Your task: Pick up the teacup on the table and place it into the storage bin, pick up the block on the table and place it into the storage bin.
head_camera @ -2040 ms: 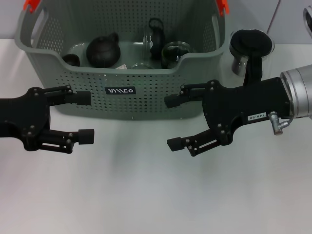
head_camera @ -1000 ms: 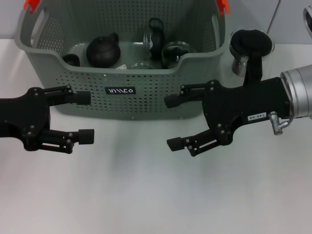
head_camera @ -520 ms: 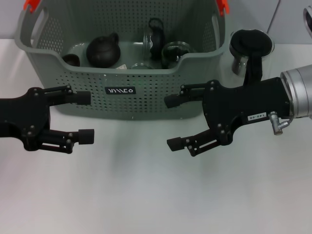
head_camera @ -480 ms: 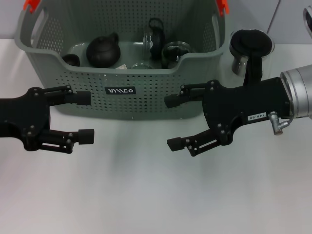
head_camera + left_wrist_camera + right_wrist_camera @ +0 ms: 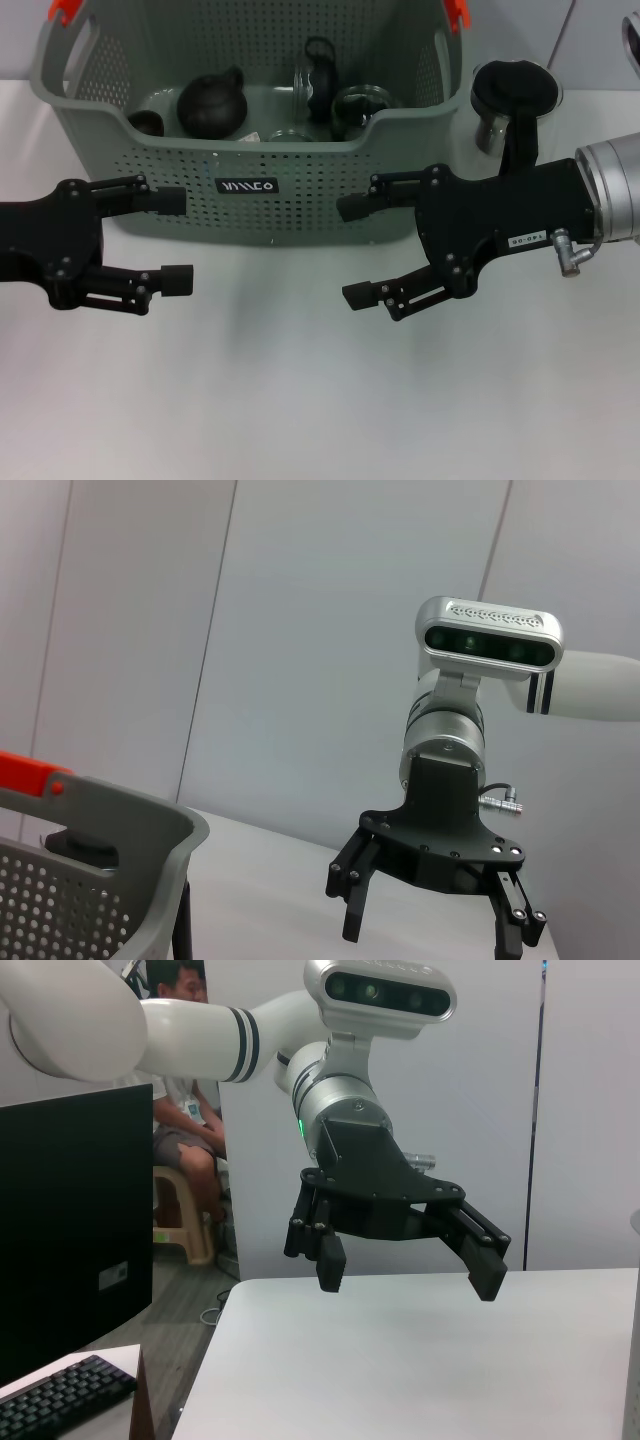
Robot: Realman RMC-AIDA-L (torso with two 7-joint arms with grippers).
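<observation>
While both tools hung spread and empty before the storage bin, left tool and right tool equally near; no teacup or block showed on the table.

Storage bin behind both grippers, glass jug at its right

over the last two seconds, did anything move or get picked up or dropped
Nothing visibly changed. The left gripper and the right gripper hang open and empty over the table in front of the storage bin, exactly where they were, and the items in the bin lie as before.
</observation>
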